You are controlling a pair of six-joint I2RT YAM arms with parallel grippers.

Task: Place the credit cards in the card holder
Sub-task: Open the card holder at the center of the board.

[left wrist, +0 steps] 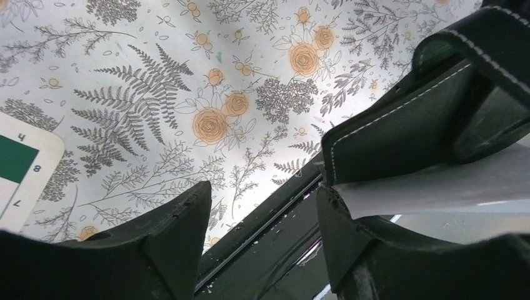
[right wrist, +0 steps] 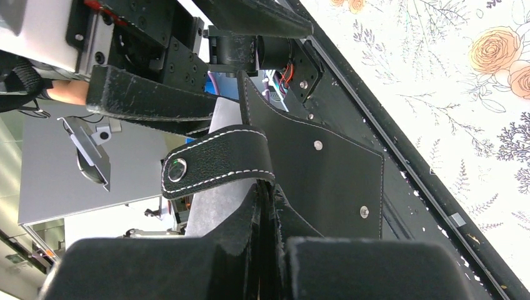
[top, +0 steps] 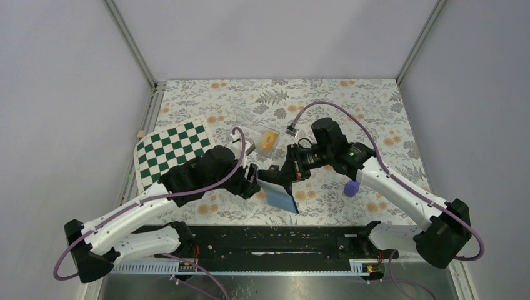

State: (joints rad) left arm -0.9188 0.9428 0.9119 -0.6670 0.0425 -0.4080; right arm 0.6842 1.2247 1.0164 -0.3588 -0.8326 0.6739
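The card holder [top: 281, 192] hangs open above the table's near middle, black outside, pale blue-grey inside. My right gripper [top: 283, 177] is shut on its black flap [right wrist: 325, 175], just below the snap tab [right wrist: 212, 164]; in the right wrist view the right gripper [right wrist: 270, 197] pinches the leather edge-on. My left gripper [top: 255, 179] is open right beside the holder's left edge. In the left wrist view the left gripper [left wrist: 262, 187] holds nothing, and the card holder [left wrist: 406, 131] sits at its right fingertip [left wrist: 331, 206]. The orange-yellow credit cards [top: 267, 140] lie behind the grippers.
A clear plastic box [top: 253, 134] lies by the cards. A green and white checkered board [top: 172, 152] lies at the left. A purple cylinder [top: 351, 188] stands by the right arm. The black base rail [top: 269, 240] runs along the near edge.
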